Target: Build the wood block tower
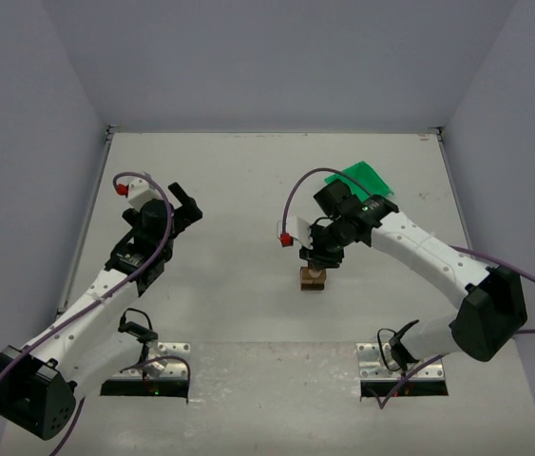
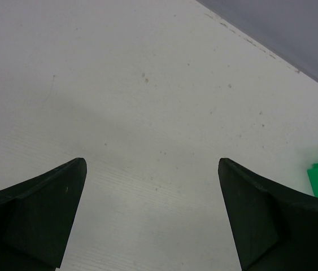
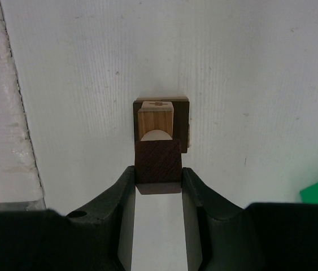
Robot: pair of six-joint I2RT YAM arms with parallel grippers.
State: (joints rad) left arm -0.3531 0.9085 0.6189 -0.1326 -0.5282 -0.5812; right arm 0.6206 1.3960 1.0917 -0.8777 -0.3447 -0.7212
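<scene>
From above, the wood block tower (image 1: 313, 277) stood mid-desk, a few pieces high, with the right gripper (image 1: 322, 255) directly over it. The left gripper (image 1: 183, 203) hung released, well apart.

The left wrist view showed spread jaws above bare desk (image 2: 147, 113).

In the right wrist view, the gripper was clenched on a dark block (image 3: 157, 161) above the stack. Placing it apparently remained.

my left arm (image 1: 96, 299) and right arm (image 1: 424, 249) — white shells, black joints, bulky black bases. a purple cable (image 1: 297, 188) loops along each, a red tag (image 1: 287, 238) by each wrist — fingers (image 3: 110, 200) matte black.
</scene>
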